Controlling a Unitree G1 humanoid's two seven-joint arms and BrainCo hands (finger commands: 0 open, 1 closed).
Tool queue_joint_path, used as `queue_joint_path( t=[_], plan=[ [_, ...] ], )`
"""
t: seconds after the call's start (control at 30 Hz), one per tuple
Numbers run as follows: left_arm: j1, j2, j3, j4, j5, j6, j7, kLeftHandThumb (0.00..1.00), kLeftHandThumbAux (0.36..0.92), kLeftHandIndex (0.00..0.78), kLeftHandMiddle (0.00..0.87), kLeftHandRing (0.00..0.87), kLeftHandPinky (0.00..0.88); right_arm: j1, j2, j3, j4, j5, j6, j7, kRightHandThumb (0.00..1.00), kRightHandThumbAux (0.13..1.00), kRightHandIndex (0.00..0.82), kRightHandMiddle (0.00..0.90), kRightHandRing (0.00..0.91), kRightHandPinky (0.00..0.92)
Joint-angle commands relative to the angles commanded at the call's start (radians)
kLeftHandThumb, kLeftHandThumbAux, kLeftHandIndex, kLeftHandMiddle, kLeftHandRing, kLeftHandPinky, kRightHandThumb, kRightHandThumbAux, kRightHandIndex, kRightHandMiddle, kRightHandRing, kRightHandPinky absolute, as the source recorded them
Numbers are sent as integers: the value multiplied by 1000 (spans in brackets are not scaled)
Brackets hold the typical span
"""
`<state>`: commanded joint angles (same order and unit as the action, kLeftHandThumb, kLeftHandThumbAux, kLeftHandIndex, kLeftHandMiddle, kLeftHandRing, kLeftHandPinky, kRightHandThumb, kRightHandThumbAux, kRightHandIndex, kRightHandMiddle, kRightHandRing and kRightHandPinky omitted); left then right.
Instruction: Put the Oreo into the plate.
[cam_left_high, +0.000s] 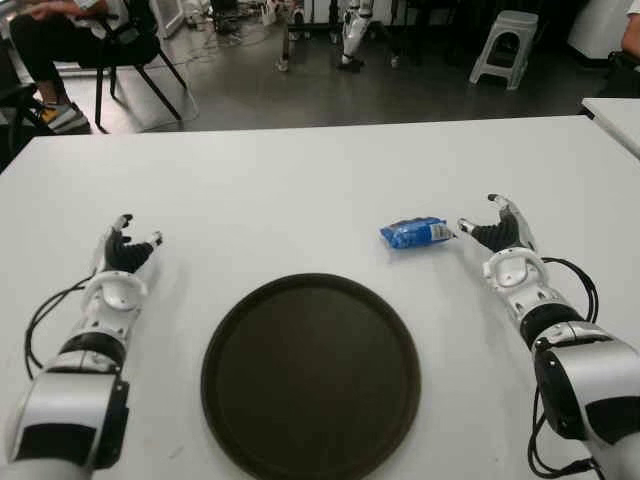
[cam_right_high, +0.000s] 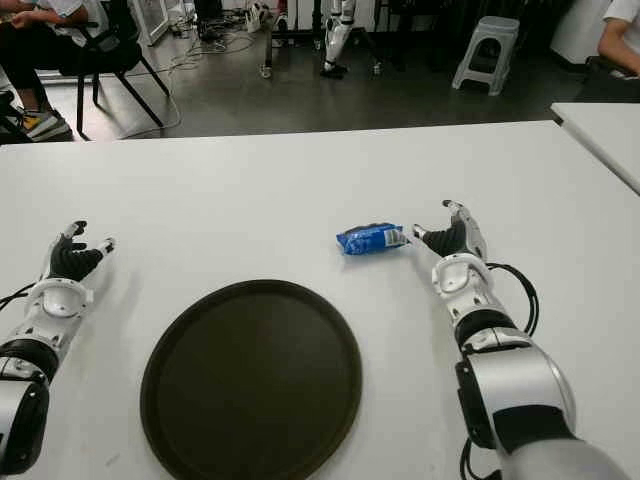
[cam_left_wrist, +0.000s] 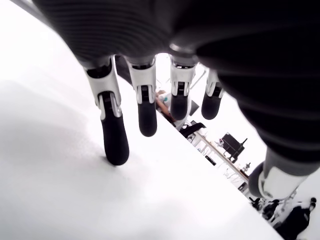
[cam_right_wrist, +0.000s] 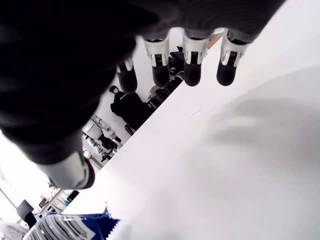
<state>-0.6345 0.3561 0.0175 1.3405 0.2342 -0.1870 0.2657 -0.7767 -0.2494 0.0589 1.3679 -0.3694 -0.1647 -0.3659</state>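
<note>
A blue Oreo packet (cam_left_high: 415, 233) lies on the white table (cam_left_high: 300, 190), just beyond the right rim of a round dark plate (cam_left_high: 310, 375). My right hand (cam_left_high: 497, 232) shows immediately right of the packet, fingers spread and holding nothing; its thumb tip is close to the packet's end. In the right wrist view the fingers (cam_right_wrist: 192, 70) hang open above the tabletop, and the packet's crimped edge (cam_right_wrist: 75, 227) shows near the thumb. My left hand (cam_left_high: 125, 250) shows at the table's left, left of the plate, with its fingers (cam_left_wrist: 114, 135) spread and empty.
A second white table (cam_left_high: 615, 115) stands at the far right. Beyond the far table edge are a seated person (cam_left_high: 60, 40) on a black chair, a grey plastic stool (cam_left_high: 505, 45) and another robot's legs (cam_left_high: 355, 35).
</note>
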Motion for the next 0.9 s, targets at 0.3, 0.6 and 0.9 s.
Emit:
queue_joint_path(
  t=[0.3, 0.6, 0.9],
  plan=[
    [-1, 0, 9, 0, -9, 7, -5, 315, 572, 0, 131, 144, 115, 0, -1, 3, 0, -2, 0, -5, 333, 617, 0, 0, 8, 88],
    [1, 0, 23, 0, -27, 5, -26, 356, 562, 0, 107, 123, 118, 1, -1, 6, 0, -5, -3, -8, 326, 621, 0, 0, 27, 115],
    [0, 1, 27, 0, -23, 3, -28, 339, 561, 0, 128, 138, 117, 1, -2, 12, 0, -12, -4, -14, 319, 623, 0, 0, 26, 97]
  ],
)
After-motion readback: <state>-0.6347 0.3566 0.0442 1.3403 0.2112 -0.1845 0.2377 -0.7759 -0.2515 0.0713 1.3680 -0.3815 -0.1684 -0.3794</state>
